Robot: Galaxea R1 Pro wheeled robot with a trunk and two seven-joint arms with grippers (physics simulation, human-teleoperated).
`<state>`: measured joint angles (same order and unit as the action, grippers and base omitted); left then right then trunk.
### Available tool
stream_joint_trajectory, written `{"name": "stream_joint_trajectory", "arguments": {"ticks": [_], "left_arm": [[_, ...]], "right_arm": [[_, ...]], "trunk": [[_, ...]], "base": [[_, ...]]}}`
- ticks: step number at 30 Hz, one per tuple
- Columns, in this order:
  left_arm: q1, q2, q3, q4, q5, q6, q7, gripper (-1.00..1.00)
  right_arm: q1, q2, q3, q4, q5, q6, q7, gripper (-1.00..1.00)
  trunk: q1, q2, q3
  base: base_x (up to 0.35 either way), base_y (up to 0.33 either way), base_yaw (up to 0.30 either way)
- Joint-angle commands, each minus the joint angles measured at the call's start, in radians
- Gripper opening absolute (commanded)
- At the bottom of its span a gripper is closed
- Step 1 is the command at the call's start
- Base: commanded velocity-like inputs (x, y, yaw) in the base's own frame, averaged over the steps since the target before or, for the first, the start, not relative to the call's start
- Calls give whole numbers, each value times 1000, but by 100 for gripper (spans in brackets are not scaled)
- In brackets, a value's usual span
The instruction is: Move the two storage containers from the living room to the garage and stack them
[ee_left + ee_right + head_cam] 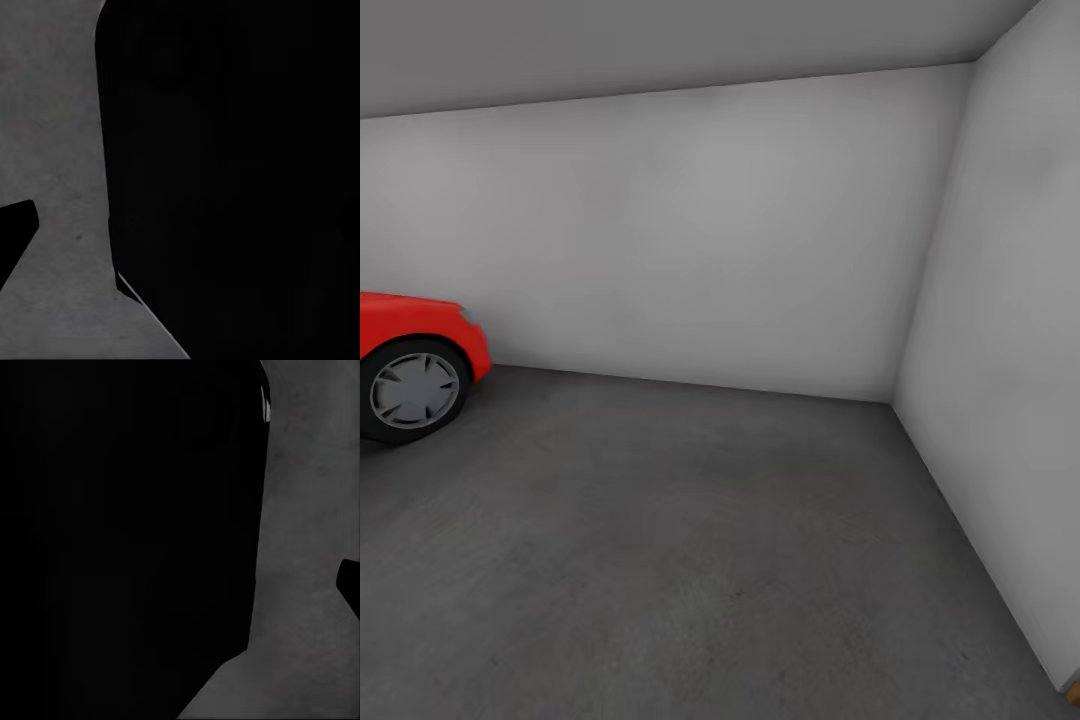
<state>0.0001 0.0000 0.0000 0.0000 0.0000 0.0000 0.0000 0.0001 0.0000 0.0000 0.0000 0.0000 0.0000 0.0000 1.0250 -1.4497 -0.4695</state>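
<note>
I am in the garage, facing a corner of plain pale grey walls (690, 240). The dark grey concrete floor (690, 560) spreads out ahead of me. The two storage containers are out of view. In the left wrist view a large black body part (240, 172) covers most of the picture, with floor (60, 150) beside it and a small dark tip (15, 240) at the edge. The right wrist view is much the same, with a black mass (127, 532), a strip of floor (307, 547) and a dark tip (351, 585). Neither view shows how the jaws stand.
The front end and wheel of a red car (415, 360) stand at the left on the floor. The right wall (1000, 330) runs close along my right side, with a small wood-coloured piece (1072, 691) at its base.
</note>
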Motion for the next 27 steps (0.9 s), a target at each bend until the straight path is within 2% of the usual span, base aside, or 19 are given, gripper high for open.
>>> {"name": "stream_joint_trajectory", "arguments": {"ticks": [1, 7, 15, 27], "left_arm": [[-2, 4, -2, -6, 0, -1, 2, 100], [-2, 9, -2, -17, 1, -2, 2, 100], [-2, 11, -2, -24, 2, -2, 2, 100], [-2, 11, -2, -25, 2, -2, 2, 100]], "right_arm": [[1, 3, 6, -2, -6, -6, -3, 100], [-1, 4, 40, -2, 0, -9, -2, 100], [-2, 5, 85, -1, -36, -17, 1, 100], [-2, 4, 152, -1, -33, -19, 2, 100]], "trunk": [[0, 0, 0], [0, 0, 0], [0, 0, 0], [0, 0, 0]], "base": [[0, 0, 0], [0, 0, 0], [0, 0, 0], [0, 0, 0]]}}
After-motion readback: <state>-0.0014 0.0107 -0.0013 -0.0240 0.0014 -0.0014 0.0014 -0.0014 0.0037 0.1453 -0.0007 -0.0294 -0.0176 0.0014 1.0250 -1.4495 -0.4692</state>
